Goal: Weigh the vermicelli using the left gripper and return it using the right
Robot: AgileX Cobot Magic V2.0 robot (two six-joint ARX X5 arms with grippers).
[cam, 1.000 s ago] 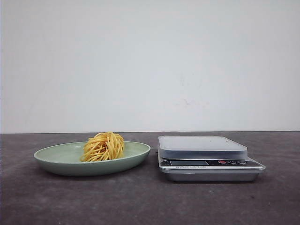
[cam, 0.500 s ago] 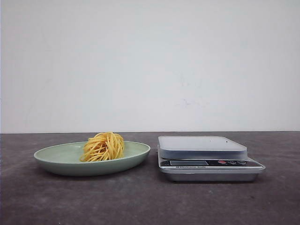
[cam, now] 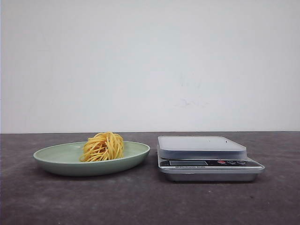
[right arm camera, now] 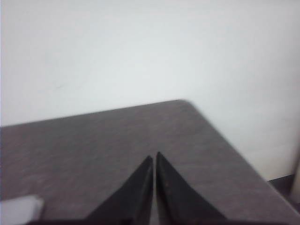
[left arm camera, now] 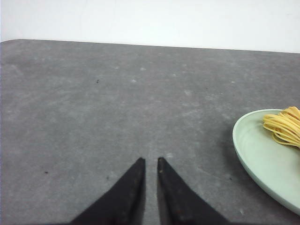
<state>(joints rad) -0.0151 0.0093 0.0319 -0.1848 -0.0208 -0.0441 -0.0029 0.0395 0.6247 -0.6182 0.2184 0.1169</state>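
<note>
Grey desk (cam: 140, 201), white wall. Nothing has shifted since a second ago: vermicelli (cam: 103, 146) sits on plate (cam: 56, 159), scale (cam: 206, 159) bare. Left fingers (left arm camera: 150, 161) clenched, plate off to their side; right fingers (right arm camera: 154, 157) clenched. Weighing unstarted.

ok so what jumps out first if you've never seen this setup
The bright yellow vermicelli catches the eye first, a round bundle sitting in a pale green plate on the left of the dark table. Right beside the plate stands a silver kitchen scale with nothing on its platform.
</note>
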